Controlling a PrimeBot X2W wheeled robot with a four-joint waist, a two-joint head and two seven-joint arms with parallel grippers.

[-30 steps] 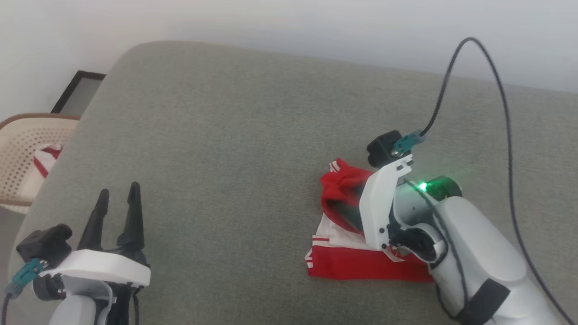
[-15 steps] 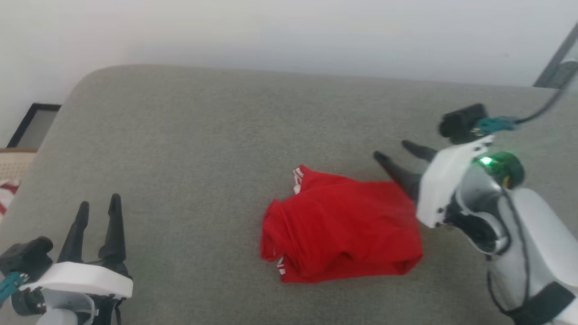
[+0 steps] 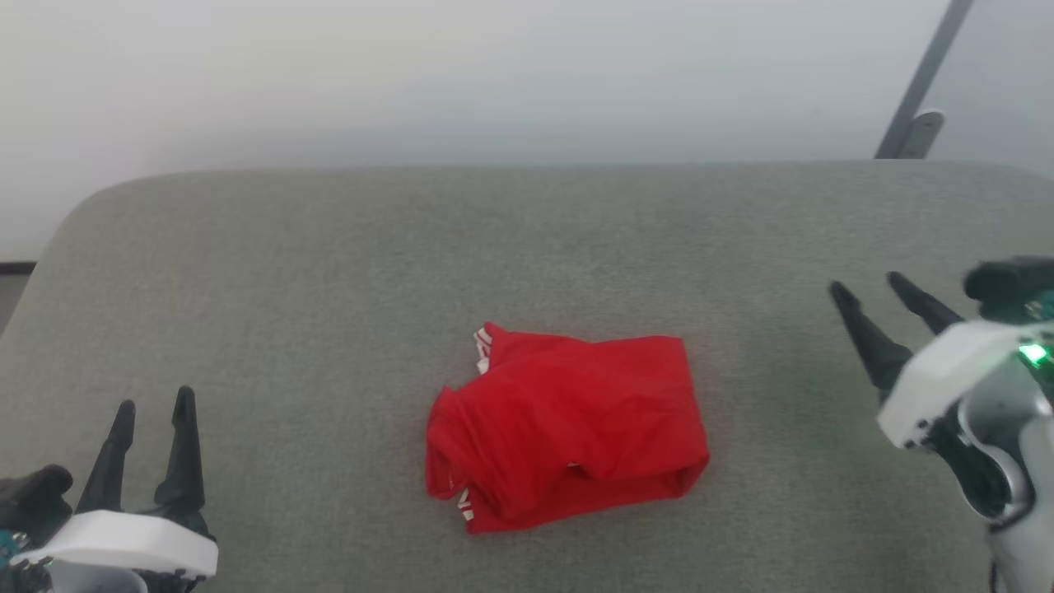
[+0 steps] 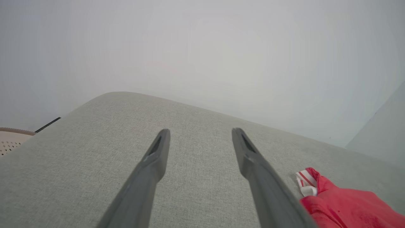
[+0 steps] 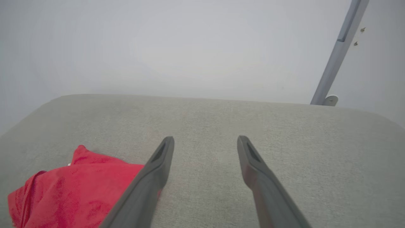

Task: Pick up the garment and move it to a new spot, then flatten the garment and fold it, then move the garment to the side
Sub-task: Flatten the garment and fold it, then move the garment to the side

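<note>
The garment [image 3: 568, 428] lies folded into a red bundle on the grey cushion [image 3: 329, 272], near its middle, with striped trim showing at its left edge. My left gripper [image 3: 152, 403] is open at the lower left, well apart from it. Open too is my right gripper [image 3: 865, 284], off to the garment's right with bare cushion between. In the left wrist view the garment [image 4: 345, 205] sits at the lower right, beside the open left gripper [image 4: 199, 131]. The right wrist view has the garment [image 5: 72, 190] at the lower left, next to the open right gripper [image 5: 205, 138].
A pale wall [image 3: 494, 74] rises behind the cushion. A grey metal pole [image 3: 918, 82] leans at the back right. A beige perforated basket [image 4: 11, 141] peeks in at the left edge of the left wrist view.
The head camera has swung right, so the whole picture shifted. My right gripper has let go of the garment and drawn back to its right, leaving it on the cushion.
</note>
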